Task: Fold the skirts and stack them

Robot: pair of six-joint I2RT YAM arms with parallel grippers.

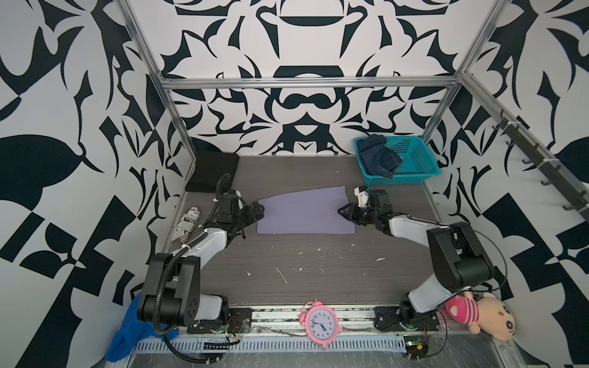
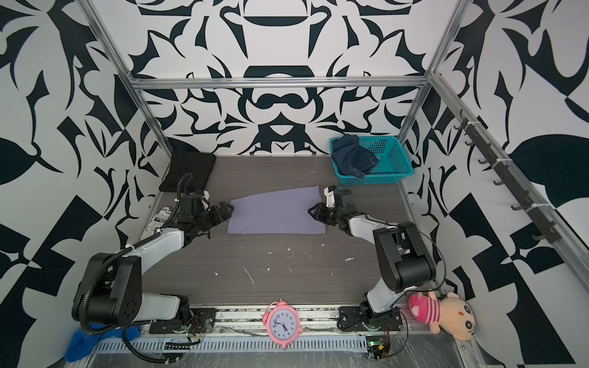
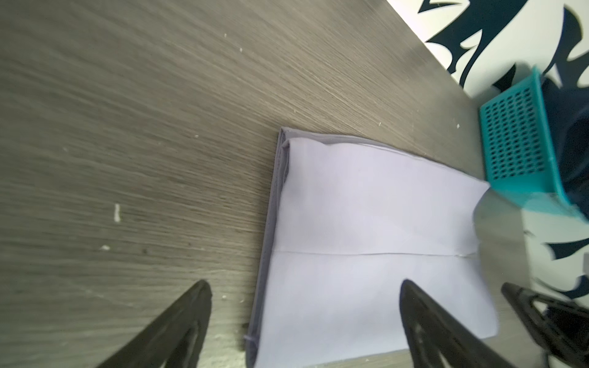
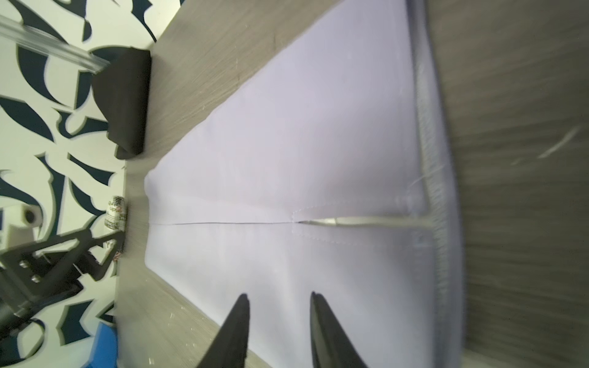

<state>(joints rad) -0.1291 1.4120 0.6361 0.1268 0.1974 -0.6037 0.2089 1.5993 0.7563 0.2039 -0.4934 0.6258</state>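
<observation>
Left tool [image 1: 260,209] and right tool [image 1: 341,212] both released at opposite ends of lavender skirt [image 1: 302,213]; low jaws could snag and drag the cloth askew

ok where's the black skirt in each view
Top view: black skirt, folded, in the far left corner of the table.
Top view: same far left corner.
Left wrist: not in it.
Right wrist: black skirt past the far end of the lavender skirt.
Shared landmark: the lavender skirt, seen in all four views.
</observation>
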